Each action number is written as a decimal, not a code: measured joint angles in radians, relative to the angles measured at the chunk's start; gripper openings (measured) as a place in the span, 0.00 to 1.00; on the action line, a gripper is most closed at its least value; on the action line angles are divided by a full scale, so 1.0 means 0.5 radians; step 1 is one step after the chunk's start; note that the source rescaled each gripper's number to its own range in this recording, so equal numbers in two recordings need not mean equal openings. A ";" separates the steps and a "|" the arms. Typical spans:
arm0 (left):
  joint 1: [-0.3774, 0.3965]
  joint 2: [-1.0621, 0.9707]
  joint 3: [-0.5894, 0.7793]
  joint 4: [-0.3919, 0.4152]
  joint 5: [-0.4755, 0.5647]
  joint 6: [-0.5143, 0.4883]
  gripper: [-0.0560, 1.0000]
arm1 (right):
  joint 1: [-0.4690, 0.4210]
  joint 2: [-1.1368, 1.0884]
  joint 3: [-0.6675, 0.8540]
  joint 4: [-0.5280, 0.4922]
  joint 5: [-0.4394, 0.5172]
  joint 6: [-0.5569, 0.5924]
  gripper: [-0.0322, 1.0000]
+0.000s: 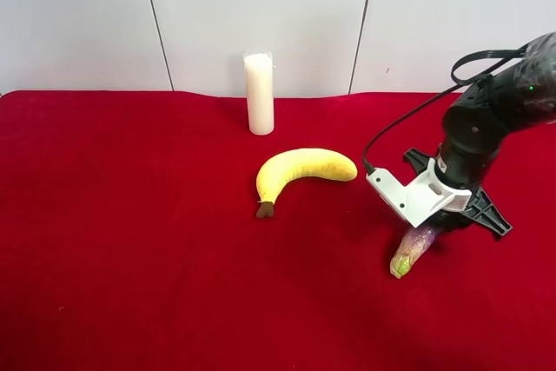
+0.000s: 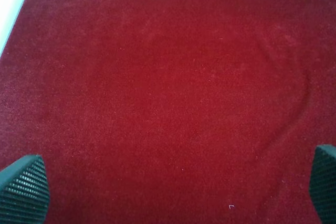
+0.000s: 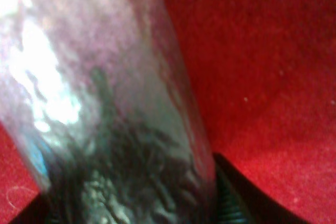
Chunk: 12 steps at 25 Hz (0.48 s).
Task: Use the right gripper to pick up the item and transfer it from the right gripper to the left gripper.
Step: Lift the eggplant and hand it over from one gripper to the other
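The eggplant point(image 1: 413, 252) lies on the red cloth at the right of the exterior high view, green stem tip toward the front. The right gripper point(image 1: 437, 228), with its white housing, is down over the eggplant's purple end. In the right wrist view the eggplant point(image 3: 105, 103) fills much of the left side of the frame, blurred and very close. It sits between the dark fingers point(image 3: 233, 208), whose pads rest against its sides. The left gripper point(image 2: 168, 192) shows only in the left wrist view. It is open, with bare red cloth between its fingertips point(image 2: 23, 187).
A yellow banana point(image 1: 300, 171) lies mid-table, left of the right gripper. A white pillar candle point(image 1: 259, 93) stands upright behind it near the white wall. A red cloth point(image 1: 130, 241) covers the table. A pale strip point(image 2: 13, 3) shows at the cloth's edge in the left wrist view.
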 joint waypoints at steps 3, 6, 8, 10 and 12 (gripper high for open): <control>0.000 0.000 0.000 0.000 0.000 0.000 1.00 | 0.000 -0.020 0.000 0.002 0.000 0.000 0.03; 0.000 0.000 0.000 0.000 0.000 0.000 1.00 | 0.000 -0.033 0.000 0.028 0.000 0.000 0.03; 0.000 0.000 0.000 0.000 0.000 0.000 1.00 | 0.000 -0.050 0.000 0.049 0.000 0.000 0.03; 0.000 0.000 0.000 0.000 0.000 0.000 1.00 | 0.000 -0.079 0.000 0.060 -0.002 0.000 0.03; 0.000 0.000 0.000 0.000 0.000 0.000 1.00 | 0.000 -0.115 0.000 0.101 -0.009 0.000 0.03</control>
